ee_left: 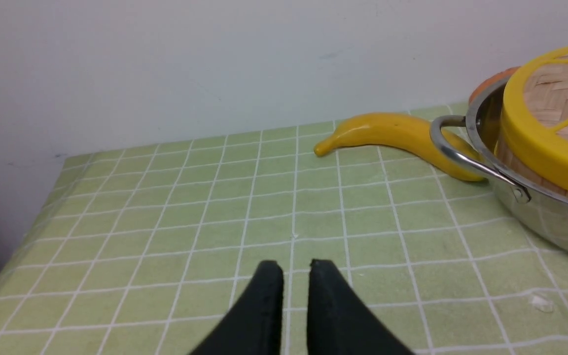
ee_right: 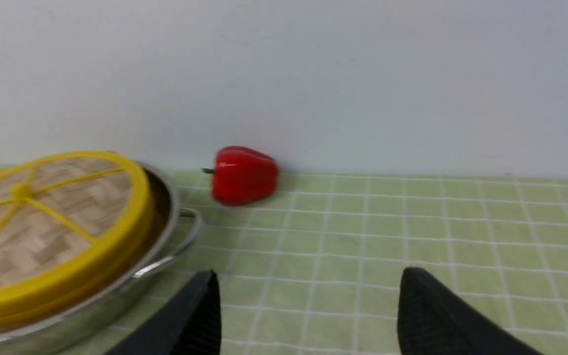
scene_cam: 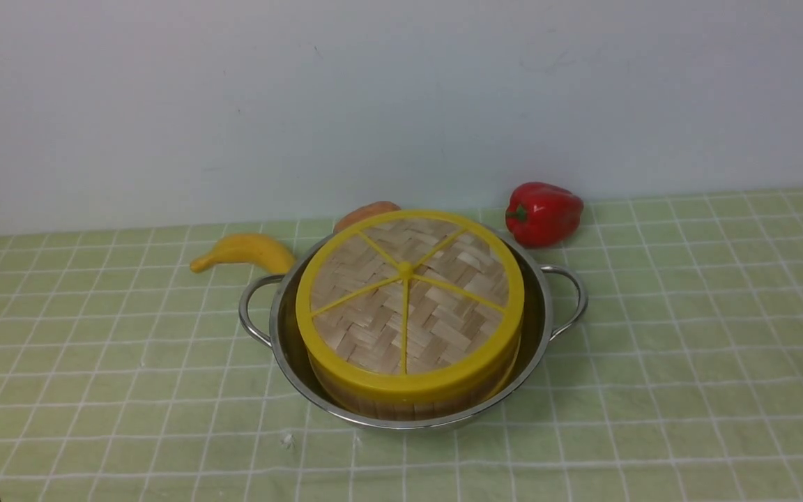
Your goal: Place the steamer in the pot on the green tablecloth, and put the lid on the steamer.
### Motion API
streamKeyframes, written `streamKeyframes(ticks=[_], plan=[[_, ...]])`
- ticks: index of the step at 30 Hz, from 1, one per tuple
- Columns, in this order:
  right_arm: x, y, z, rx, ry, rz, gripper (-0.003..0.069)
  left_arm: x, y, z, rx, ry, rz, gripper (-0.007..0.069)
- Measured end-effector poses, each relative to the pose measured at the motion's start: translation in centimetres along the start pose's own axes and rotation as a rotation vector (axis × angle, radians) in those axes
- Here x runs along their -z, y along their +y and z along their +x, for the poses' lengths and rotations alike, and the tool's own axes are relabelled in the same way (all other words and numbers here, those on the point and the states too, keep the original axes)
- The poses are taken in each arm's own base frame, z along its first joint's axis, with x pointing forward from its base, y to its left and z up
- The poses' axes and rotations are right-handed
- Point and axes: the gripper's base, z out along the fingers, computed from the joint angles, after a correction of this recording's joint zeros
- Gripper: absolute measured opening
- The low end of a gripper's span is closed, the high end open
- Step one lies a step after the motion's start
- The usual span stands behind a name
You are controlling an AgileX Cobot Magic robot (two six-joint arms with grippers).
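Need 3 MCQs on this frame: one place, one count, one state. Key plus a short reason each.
1. Where is the pepper?
A. in the pot
B. behind the pot, right, by the wall
C. on the lid

2. How many yellow spokes on the lid?
A. four
B. five
C. eight

3. How is the right gripper?
A. open, empty
B. shut on the lid
C. shut on a handle

Key: B, it lies on the cloth past the pot. B, five run from the hub. A, its fingers stand wide apart over bare cloth.
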Motion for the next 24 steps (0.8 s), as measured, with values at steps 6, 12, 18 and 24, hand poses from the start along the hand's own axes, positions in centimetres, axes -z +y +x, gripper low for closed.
streamKeyframes(ticks=[6, 12, 18, 24], plan=[[-0.1, -1.2, 4.8, 0.015, -0.062, 0.079, 0.0471, 0.0, 0.0, 0.0, 0.0, 0.0, 0.0, 0.009], [-0.5, -1.6, 7.7, 0.012, -0.045, 0.097, 0.0471, 0.0, 0.0, 0.0, 0.0, 0.0, 0.0, 0.0096], [-0.7, -1.7, 8.5, 0.012, -0.025, 0.099, 0.0471, 0.0, 0.0, 0.0, 0.0, 0.0, 0.0, 0.0105], [-0.7, -1.7, 8.5, 0.012, -0.028, 0.098, 0.0471, 0.0, 0.0, 0.0, 0.0, 0.0, 0.0, 0.0116]])
